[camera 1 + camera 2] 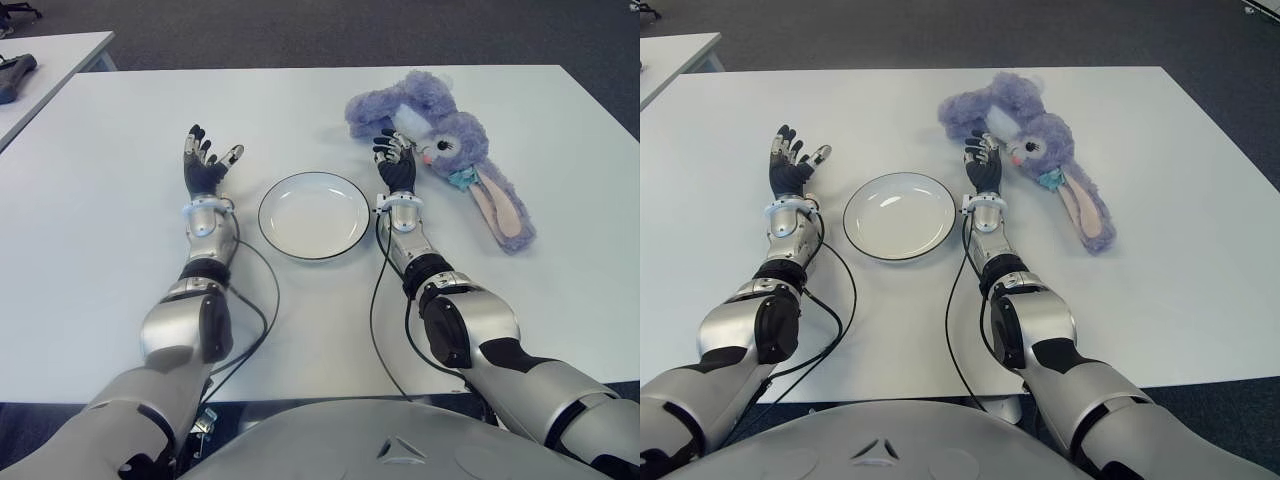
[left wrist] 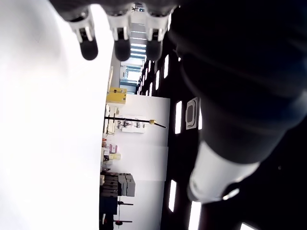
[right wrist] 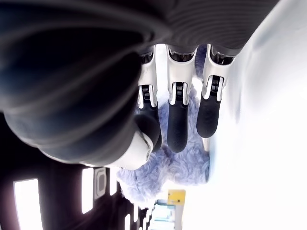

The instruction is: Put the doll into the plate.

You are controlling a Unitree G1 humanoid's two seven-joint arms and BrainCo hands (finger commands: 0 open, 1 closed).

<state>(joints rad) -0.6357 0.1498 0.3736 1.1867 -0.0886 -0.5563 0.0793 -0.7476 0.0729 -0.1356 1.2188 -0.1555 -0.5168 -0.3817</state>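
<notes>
The right hand (image 1: 396, 165), fingers extended and holding nothing, is motionless beside the doll (image 1: 440, 145) lying on the table (image 1: 100, 230) just right of the plate (image 1: 314, 215), so the next move likely requires closing around the plush; the left hand (image 1: 205, 165) is idling open left of the plate.
</notes>
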